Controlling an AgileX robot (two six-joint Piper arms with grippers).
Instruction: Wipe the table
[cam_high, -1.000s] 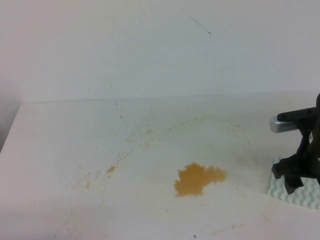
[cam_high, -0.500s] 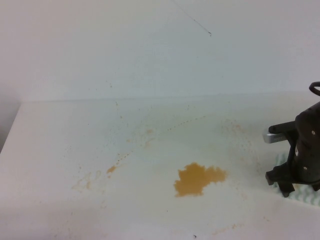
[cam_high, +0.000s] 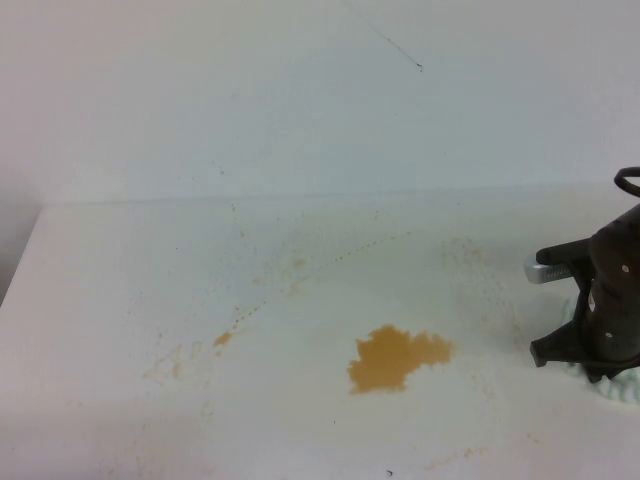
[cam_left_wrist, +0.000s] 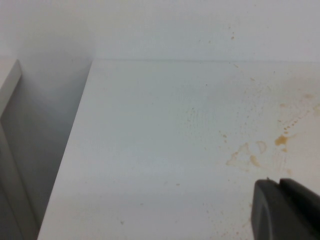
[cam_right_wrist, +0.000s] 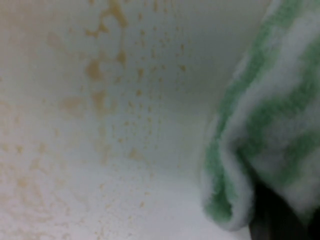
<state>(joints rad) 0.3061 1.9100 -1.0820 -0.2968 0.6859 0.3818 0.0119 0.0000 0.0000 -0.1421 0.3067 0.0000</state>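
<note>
High view: flat white matte surface (cam_high: 150, 300) against a plain pale wall (cam_high: 300, 100). The back edge meets the wall and the left edge drops off beside a darker gap. An irregular glossy ochre-brown liquid puddle (cam_high: 398, 358) lies right of centre, with faint tan specks and smears (cam_high: 222, 338) scattered to its left and in an arc behind it. The black right pincer (cam_high: 598, 372) is down at the right edge, well apart from the puddle, on a green-and-white striped fleecy cloth (cam_high: 628, 388). Only a sliver of the cloth shows. Broad bare surface left and front

Left wrist view: the left pincer (cam_left_wrist: 285, 210) shows only as a dark rounded corner at the lower right of the view; released or clenched cannot be told. The left edge runs straight, with a grey panel (cam_left_wrist: 10, 150) beyond it. Tan specks nearby

Right wrist view: the cloth is bunched into a soft raised fold and the right pincer is clenched on it. Fine tan droplets (cam_right_wrist: 105, 75) dot the surface beside it
</note>
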